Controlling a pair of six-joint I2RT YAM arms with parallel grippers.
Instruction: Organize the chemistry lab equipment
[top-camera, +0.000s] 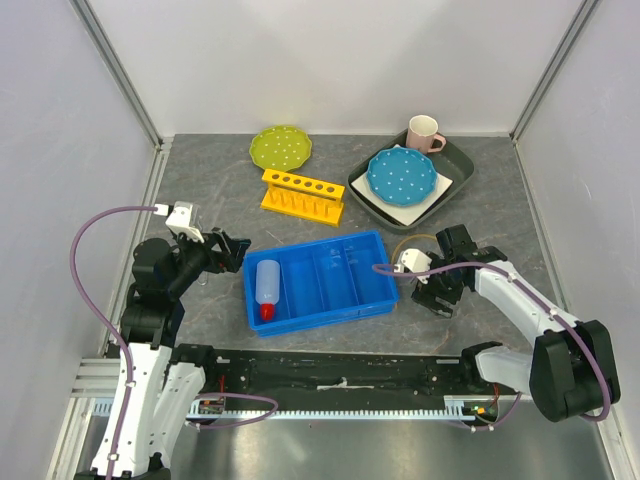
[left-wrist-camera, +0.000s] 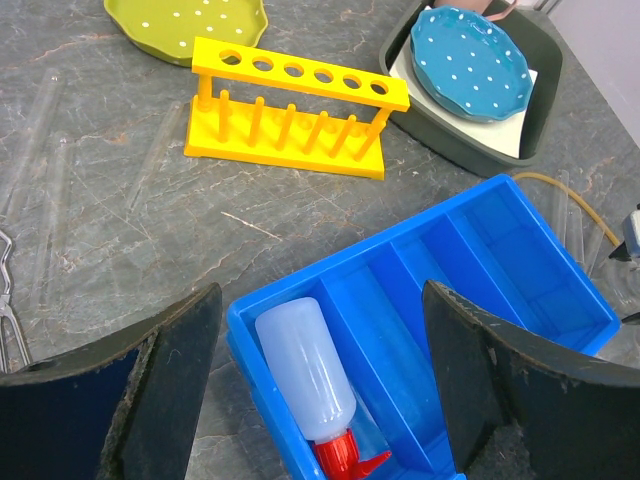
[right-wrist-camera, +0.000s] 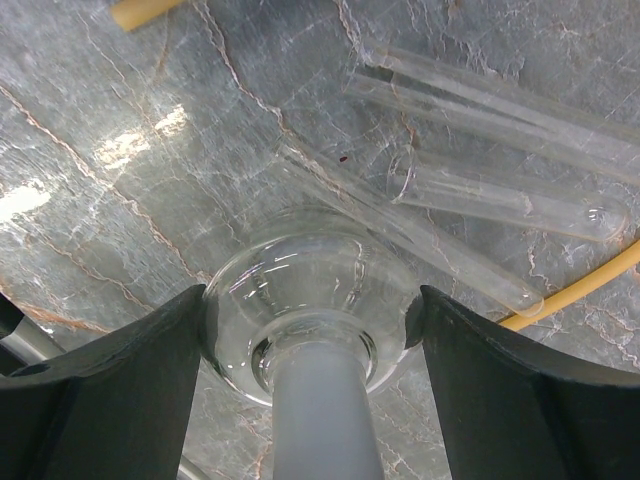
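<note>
Far left: thin metal tongs (left-wrist-camera: 8, 300) lie on the grey marbled bench (top-camera: 200, 180), apart from everything else.

The left gripper (top-camera: 232, 250) hangs over the far-left corner of the tray (top-camera: 320, 314). Its jaws are wide apart and hold nothing. Below it the bottle (left-wrist-camera: 305, 370), soft white plastic with a red nozzle, lies flat in the tray's leftmost compartment, nozzle toward the near wall. The tray is blue moulded plastic with slim dividers; its other compartments look bare.

Behind it stands a yellow rack (top-camera: 303, 195) with a row of round holes.

Right of the tray, the right gripper (right-wrist-camera: 312, 300) points down at the bench. The flask (right-wrist-camera: 310, 270) is straight below it, between the fingers. It stands upright as far as we can judge, its long axis in line with the approach and its white stopper (right-wrist-camera: 320, 420) toward the wrist. The bulb is clear, smooth and round, and nearly fills the gap. The jaws stand wide, one either side, at or just off the glass. We cannot tell whether they press on it.

This arm is much the nearer; the tray lies just to its left.

Beyond the flask lie clear glass tubes (right-wrist-camera: 500, 195), and tan tubing (right-wrist-camera: 575, 292) curves past them. We reckon the round glass could slip under a light pinch.
</note>
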